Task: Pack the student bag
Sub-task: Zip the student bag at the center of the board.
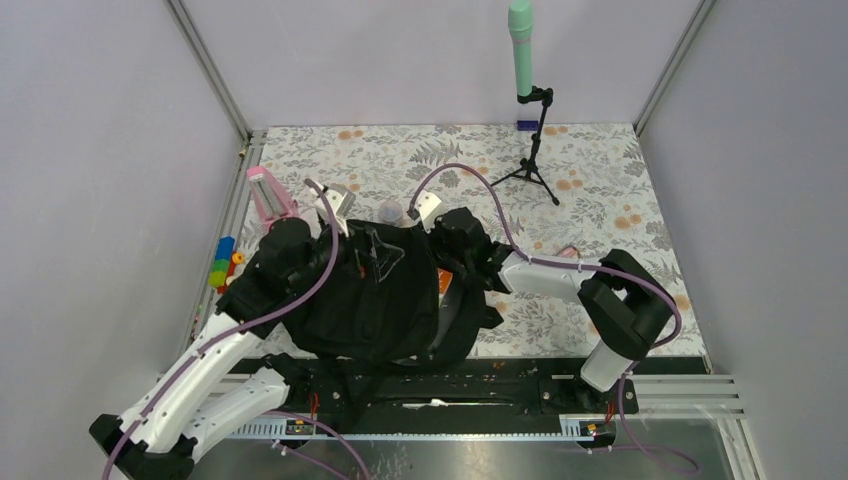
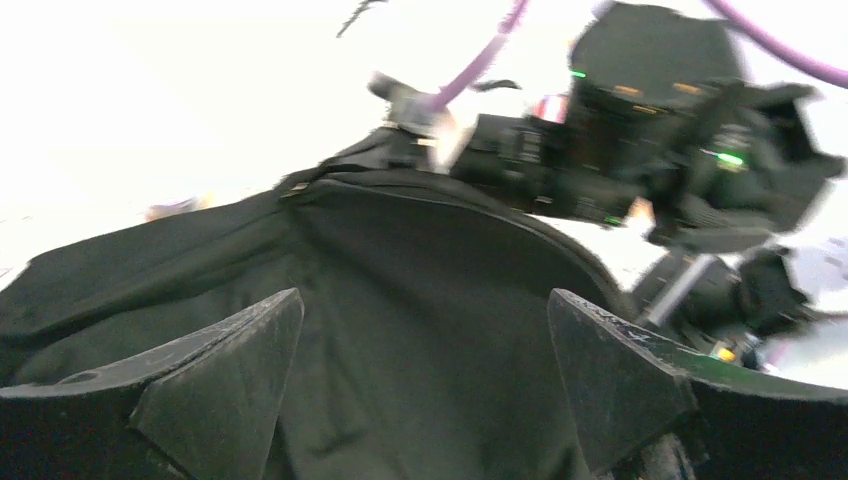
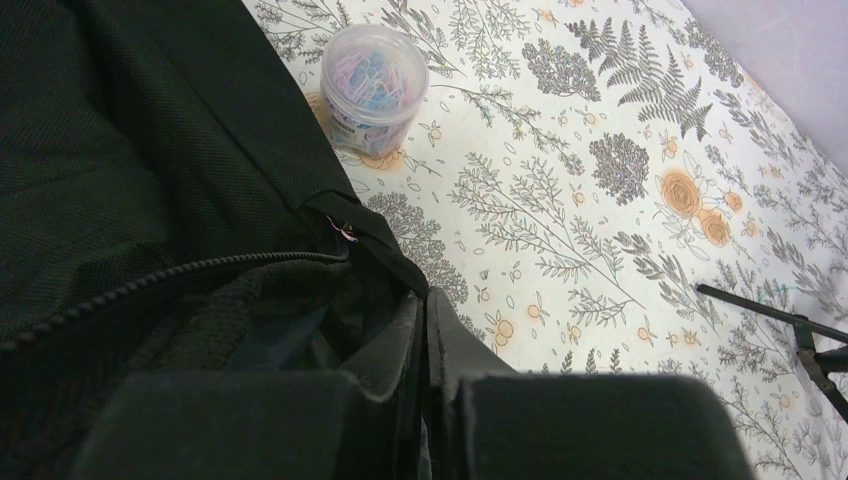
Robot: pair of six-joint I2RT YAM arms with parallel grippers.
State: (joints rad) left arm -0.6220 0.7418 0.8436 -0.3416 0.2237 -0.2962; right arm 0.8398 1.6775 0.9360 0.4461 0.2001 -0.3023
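The student bag (image 1: 380, 300) is a big black backpack lying in the middle of the table, between the two arms. My left gripper (image 1: 350, 240) hovers at its upper left. In the left wrist view the gripper (image 2: 425, 340) is wide open and empty above the bag's dark fabric (image 2: 400, 260). My right gripper (image 1: 434, 232) is at the bag's upper right corner. In the right wrist view it (image 3: 422, 320) is shut on the bag's edge (image 3: 370, 235), just past the end of the zip (image 3: 180, 275). The zip gapes a little, showing a dark inside.
A clear jar of coloured paper clips (image 3: 375, 85) stands on the floral cloth just beyond the bag (image 1: 390, 212). A pink item (image 1: 268, 195) and coloured blocks (image 1: 222, 265) lie at the left. A green-topped tripod (image 1: 530, 165) stands at the back right. Something orange (image 1: 445, 282) peeks out at the bag's right side.
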